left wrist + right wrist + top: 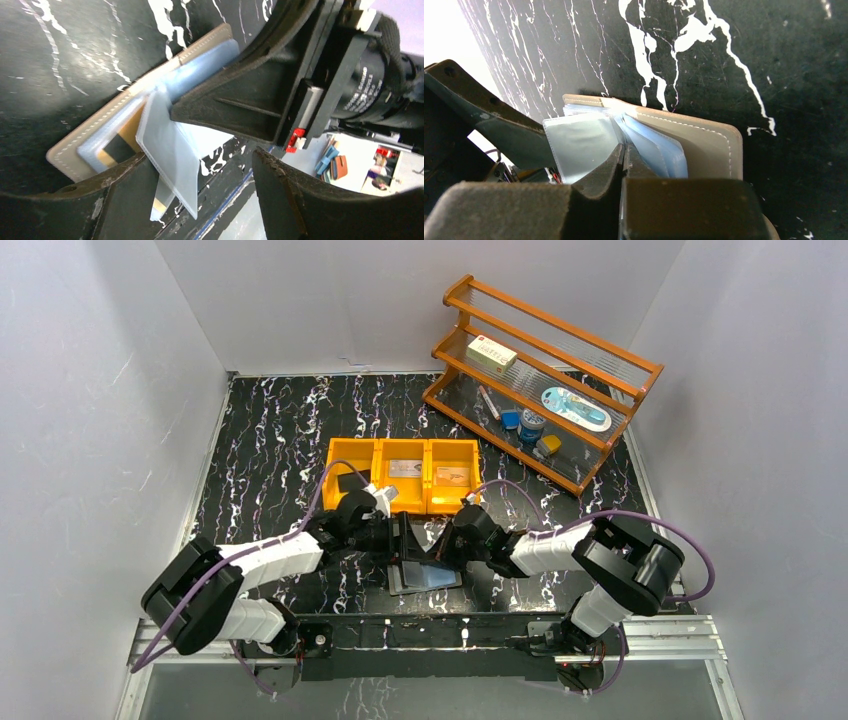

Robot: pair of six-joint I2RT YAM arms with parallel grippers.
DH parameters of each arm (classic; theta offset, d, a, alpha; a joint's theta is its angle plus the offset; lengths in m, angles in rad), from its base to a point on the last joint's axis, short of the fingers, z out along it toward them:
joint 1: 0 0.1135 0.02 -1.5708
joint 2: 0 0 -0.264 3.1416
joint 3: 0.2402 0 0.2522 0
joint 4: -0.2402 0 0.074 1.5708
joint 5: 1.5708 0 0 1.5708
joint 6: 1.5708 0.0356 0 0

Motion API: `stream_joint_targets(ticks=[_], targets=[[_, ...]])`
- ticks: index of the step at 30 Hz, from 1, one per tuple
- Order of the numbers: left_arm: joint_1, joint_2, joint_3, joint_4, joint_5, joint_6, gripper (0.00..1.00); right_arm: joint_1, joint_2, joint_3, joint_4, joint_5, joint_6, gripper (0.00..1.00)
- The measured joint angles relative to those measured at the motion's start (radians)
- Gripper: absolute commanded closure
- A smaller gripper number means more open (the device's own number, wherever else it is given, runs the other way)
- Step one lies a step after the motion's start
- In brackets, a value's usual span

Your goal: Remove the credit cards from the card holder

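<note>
The card holder [425, 576] lies open on the black marbled table between my two grippers. In the left wrist view its grey stitched cover [95, 132] and pale blue sleeves show, with a tan-orange and black card [119, 146] in one slot. My right gripper [625, 154] is shut on a clear sleeve leaf [579, 142] and holds it upright. In the top view it [443, 546] is at the holder's right. My left gripper [200, 167] is open and its jaws stand on either side of that raised leaf. In the top view it [398, 537] is at the holder's left.
An orange three-compartment bin [400, 444] stands just behind the grippers, with a black card [352, 483], a silvery card [405, 468] and a tan-orange card [452, 476] in it. A wooden rack [560, 335] with a cream box [492, 353] and small items stands at the back right.
</note>
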Motion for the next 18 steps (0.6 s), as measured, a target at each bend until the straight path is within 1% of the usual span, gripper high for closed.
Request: stream_joint_targets(ticks=[4,8,9,13,18], targets=[[-0.027,0.014,0.019,0.002,0.026,0.006,0.38,-0.018,-0.004,0.011,-0.016,-0.051,-0.056,0.81],[-0.036,0.016,0.059,0.003,0.037,0.025,0.39,-0.018,-0.052,0.026,-0.108,-0.061,-0.106,0.65],[-0.036,0.016,0.064,0.004,0.038,0.027,0.39,-0.018,-0.075,0.027,-0.139,-0.057,-0.115,0.64],[-0.036,0.034,0.071,0.019,0.047,0.028,0.39,-0.018,-0.18,0.027,-0.264,-0.012,-0.125,0.64],[-0.043,0.088,0.075,0.031,0.061,0.027,0.39,-0.018,-0.347,0.027,-0.437,0.11,-0.109,0.64]])
